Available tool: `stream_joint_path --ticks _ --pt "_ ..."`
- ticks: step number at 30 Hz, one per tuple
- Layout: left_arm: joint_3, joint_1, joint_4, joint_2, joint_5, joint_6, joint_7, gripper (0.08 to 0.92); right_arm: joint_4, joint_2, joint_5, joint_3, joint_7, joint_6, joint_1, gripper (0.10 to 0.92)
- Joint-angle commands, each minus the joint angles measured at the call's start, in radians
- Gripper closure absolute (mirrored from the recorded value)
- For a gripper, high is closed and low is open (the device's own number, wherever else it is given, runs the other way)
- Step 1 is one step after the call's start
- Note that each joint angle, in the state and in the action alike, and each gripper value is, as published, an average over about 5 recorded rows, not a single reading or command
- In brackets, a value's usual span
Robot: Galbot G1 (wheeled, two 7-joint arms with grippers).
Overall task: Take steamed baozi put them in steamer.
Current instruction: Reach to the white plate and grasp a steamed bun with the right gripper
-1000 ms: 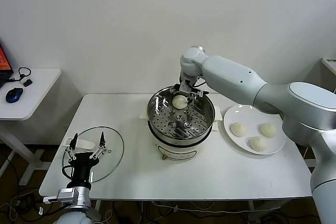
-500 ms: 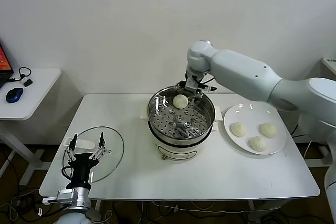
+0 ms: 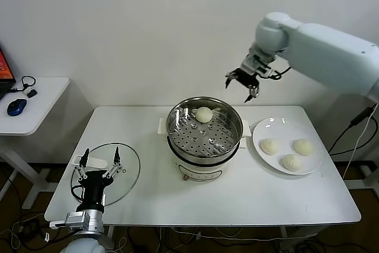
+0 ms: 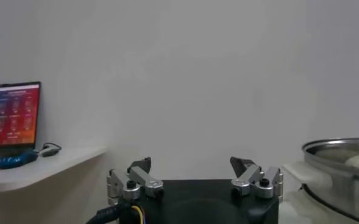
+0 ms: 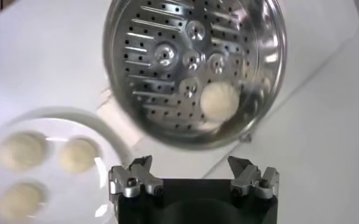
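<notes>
Inside steamer: one pale pleated baozi (far edge); right gripper empty, spread wide above.

Bright, even indoor light fills all 3 views, with only soft shadows under the steamer and plate on the bench. The steamer's steel rim throws glare. In the right wrist view the plate and its baozi look blurred.

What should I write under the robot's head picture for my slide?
One bun sits in the steamer, three buns wait on the plate, and the open right gripper hangs above, empty.
</notes>
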Motion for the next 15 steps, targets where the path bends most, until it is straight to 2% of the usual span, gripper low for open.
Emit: stream_joint_path --ticks 1,9,15 --pt "0.011 0.003 -0.013 0.0 0.0 0.0 0.0 0.177 -0.02 -0.207 0.164 -0.127 -0.019 -0.123 0.074 0.203" --pt "0.015 0.011 -0.019 -0.001 0.002 -0.003 0.001 0.177 -0.076 -0.282 0.102 -0.011 0.004 -0.196 -0.155 0.203" --pt "0.013 0.02 -0.027 0.004 0.003 -0.005 0.005 0.177 -0.124 -0.273 0.032 0.098 0.019 -0.22 -0.314 0.203"
